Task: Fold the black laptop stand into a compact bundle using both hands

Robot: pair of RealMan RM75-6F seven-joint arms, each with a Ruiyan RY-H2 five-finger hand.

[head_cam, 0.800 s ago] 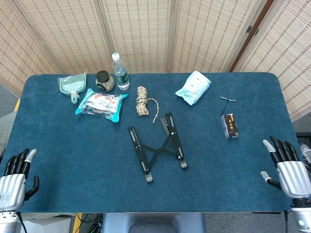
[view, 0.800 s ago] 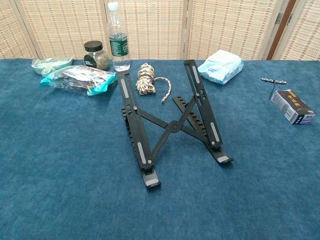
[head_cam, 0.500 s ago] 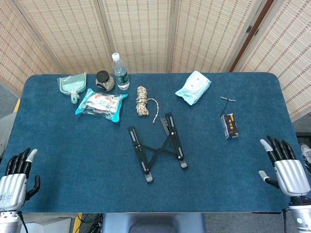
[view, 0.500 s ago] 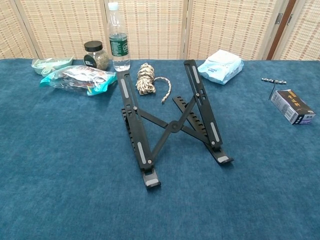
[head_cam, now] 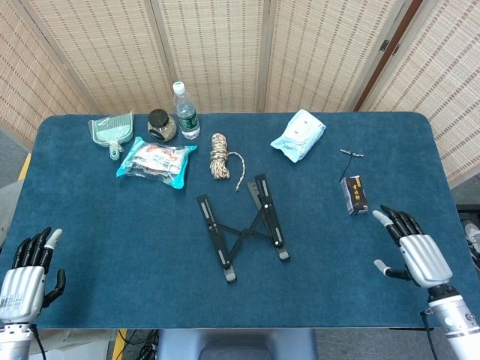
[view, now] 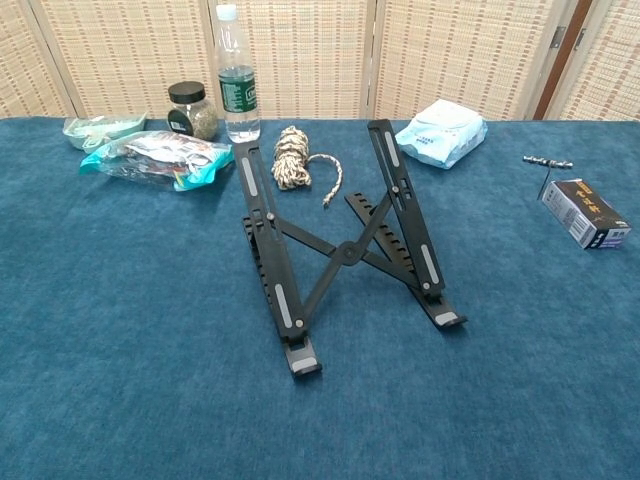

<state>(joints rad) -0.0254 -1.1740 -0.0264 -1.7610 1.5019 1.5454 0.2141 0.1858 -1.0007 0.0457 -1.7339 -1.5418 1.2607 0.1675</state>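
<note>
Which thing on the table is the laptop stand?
Find the middle of the blue table, just in front of the coiled rope. The laptop stand sits there: two black bars joined by crossed struts, the only spread-open frame.

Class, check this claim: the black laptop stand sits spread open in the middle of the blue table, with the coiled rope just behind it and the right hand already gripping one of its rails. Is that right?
Not quite. The right hand grips nothing: the head view shows it apart from the black laptop stand, fingers spread, near the table's right edge. The rest holds: the stand is spread open mid-table with the coiled rope just behind it.
</note>
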